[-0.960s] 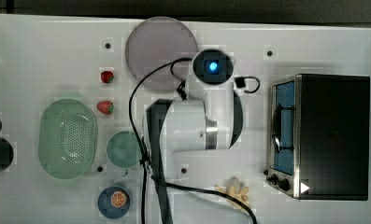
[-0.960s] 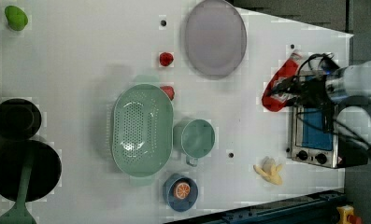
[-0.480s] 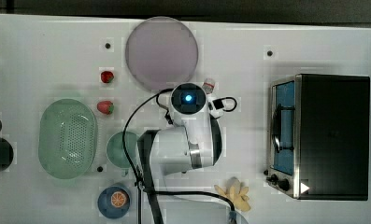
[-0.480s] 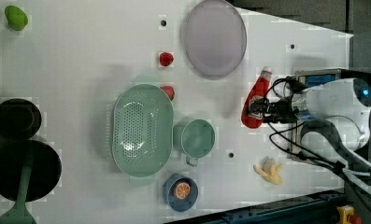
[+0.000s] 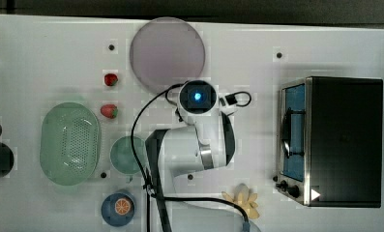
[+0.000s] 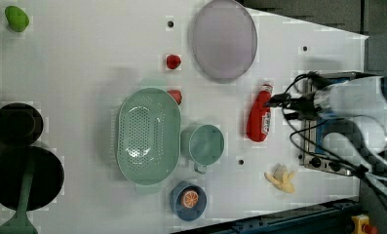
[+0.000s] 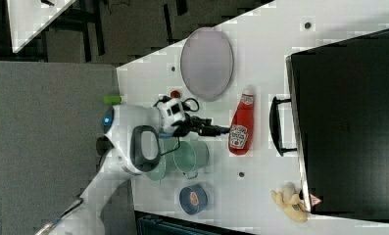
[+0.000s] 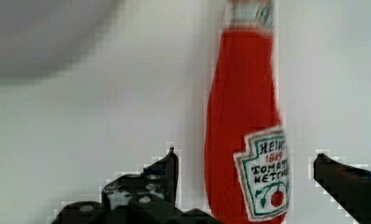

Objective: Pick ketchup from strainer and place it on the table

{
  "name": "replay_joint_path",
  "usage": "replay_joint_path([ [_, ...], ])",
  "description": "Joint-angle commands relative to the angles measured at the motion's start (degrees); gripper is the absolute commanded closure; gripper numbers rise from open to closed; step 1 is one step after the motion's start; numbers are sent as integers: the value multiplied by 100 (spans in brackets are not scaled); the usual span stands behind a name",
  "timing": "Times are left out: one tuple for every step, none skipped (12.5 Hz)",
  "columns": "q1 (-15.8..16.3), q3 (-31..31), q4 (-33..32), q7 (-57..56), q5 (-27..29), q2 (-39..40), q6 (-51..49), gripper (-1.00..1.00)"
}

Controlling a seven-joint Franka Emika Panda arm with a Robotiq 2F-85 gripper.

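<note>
One ketchup [image 6: 258, 119] lies on the table [image 6: 84, 44] between two spread fingers [image 8: 167, 170], strainer [image 6: 147, 135] apart.

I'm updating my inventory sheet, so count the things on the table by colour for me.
Red: 3, ketchup, two strawberries
Green: 4, strainer, mug, lime-green fruit, spatula
Blue: 1, bowl
Lilac: 1, plate
Yellow: 1, banana
Black: 3, oven, two pots
Orange: 1, orange slice
Total: 14

Robotics lab, staged as mock kitchen. White table [image 6: 84, 48] with small dark mounting holes; white robot arm [image 5: 194, 145] with trailing black cables. Toy props laid out: strawberries [image 6: 173, 61], banana [image 6: 281, 178], toaster oven [image 5: 342, 140], strainer [image 6: 147, 135], plate [image 6: 223, 39].
</note>
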Motion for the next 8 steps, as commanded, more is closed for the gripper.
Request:
replay_joint_path([
  [-6,125,873,-167,201,-987,-615,-100],
  [-2,171,1132,-134,388,-1130,-1115,-100],
  [0,224,1403,-74,675,-1234,-1642,-100],
  [0,269,1672,46,1046,-1306,-2145,-100],
  [-1,281,1933,210,1412,-1355,-2612,-100],
  [-3,274,2184,341,1663,-1397,-2913,-100],
  [-3,266,2425,346,1678,-1430,-3030,-100],
  [-4,266,2639,357,1678,-1460,-3068,-100],
])
